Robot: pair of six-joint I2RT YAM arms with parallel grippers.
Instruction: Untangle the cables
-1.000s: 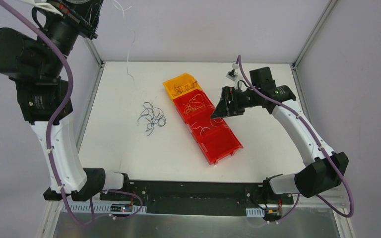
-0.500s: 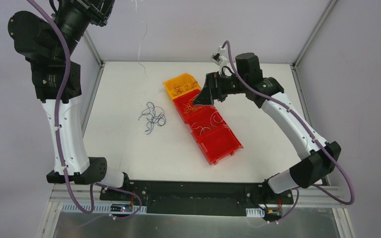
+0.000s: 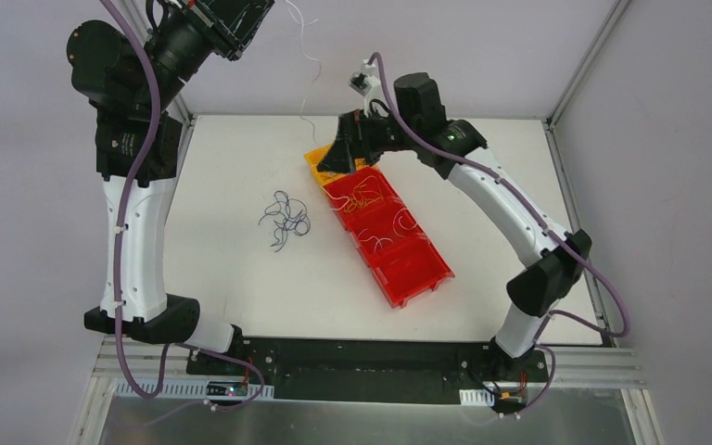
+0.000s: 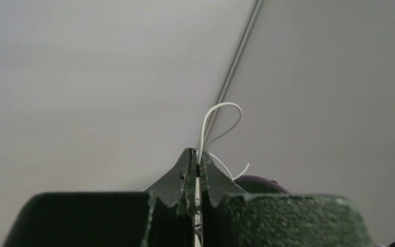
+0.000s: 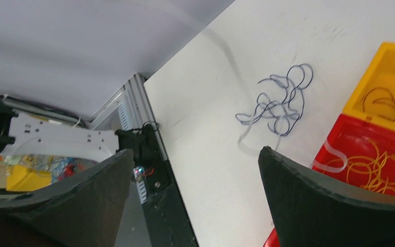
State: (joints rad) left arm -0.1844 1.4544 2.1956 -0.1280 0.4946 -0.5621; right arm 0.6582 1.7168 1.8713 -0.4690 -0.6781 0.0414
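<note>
1 thin white wire [image 4: 202, 135] dangles pinched in left gripper [image 4: 195, 167]; right gripper [image 5: 195, 162], jaws apart, apparently over yellow plastic bin [image 5: 366, 86].

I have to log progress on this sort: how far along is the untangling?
Done: orange-yellow wires and a few white wires lie in the red bins. In hand: the left hand is shut on one white wire, raised high; the right hand is open over the yellow bin. Left: the dark blue clump on the table is tangled.
</note>
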